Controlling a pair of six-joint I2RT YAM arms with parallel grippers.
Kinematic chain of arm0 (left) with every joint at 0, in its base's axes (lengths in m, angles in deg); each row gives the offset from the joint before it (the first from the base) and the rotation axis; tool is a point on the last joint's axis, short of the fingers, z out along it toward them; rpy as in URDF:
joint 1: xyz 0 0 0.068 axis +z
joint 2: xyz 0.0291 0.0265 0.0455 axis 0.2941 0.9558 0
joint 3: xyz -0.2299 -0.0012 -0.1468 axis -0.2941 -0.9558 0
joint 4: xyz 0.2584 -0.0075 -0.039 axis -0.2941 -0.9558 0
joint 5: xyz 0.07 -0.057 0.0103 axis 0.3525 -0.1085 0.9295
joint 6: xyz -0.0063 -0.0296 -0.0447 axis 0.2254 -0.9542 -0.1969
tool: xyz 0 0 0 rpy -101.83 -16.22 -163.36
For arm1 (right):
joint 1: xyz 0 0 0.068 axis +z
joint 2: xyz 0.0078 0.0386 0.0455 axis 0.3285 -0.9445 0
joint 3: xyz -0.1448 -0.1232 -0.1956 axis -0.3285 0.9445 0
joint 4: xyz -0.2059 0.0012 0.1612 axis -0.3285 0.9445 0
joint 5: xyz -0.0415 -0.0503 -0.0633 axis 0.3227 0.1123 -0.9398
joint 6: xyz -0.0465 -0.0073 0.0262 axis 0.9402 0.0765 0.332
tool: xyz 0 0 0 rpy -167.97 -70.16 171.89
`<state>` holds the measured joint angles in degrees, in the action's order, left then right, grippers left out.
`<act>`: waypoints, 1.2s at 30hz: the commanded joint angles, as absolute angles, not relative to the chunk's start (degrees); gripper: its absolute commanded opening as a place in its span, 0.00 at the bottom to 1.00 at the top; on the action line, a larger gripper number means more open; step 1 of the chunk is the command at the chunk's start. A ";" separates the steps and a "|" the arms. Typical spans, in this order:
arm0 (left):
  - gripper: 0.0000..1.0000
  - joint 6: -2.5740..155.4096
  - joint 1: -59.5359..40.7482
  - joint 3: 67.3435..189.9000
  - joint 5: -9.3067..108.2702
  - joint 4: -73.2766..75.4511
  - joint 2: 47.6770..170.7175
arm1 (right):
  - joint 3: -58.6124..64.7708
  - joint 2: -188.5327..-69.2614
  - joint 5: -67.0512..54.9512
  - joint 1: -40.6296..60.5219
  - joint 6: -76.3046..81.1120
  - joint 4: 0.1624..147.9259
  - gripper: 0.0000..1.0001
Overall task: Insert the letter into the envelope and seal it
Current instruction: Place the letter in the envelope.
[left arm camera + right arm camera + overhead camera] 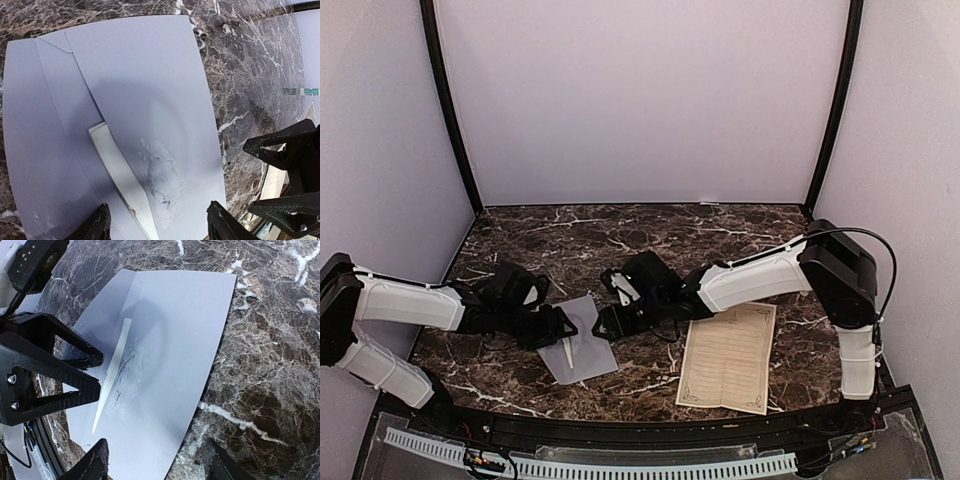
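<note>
Hovering over the envelope, flat on the marble: left gripper and right gripper both gape, holding nothing. White strip lies on it; I fear pressing down now would crease that edge and spoil the seal.

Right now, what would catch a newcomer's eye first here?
The left gripper and right gripper face each other, open, over the grey-lavender envelope on the dark marble table, left of centre. A pale paper strip sits on it. Right of it lies the cream letter with its ornate border.
</note>
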<state>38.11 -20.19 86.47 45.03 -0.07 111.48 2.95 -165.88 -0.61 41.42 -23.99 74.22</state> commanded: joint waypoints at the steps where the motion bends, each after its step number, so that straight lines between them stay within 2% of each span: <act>1: 0.65 39.68 -20.51 88.05 45.93 -2.52 111.95 | 1.46 -167.71 1.29 41.43 -25.03 71.87 0.61; 17: 0.65 39.47 -20.51 87.82 42.12 2.03 115.21 | -0.73 -171.64 2.61 41.53 -25.27 72.47 0.54; 36: 0.64 38.42 -20.51 88.03 39.45 6.23 118.71 | -2.32 -172.68 3.73 41.62 -25.06 72.66 0.51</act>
<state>38.90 -20.19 87.81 41.06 5.73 116.99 -1.16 -171.30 1.95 41.07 -25.15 73.92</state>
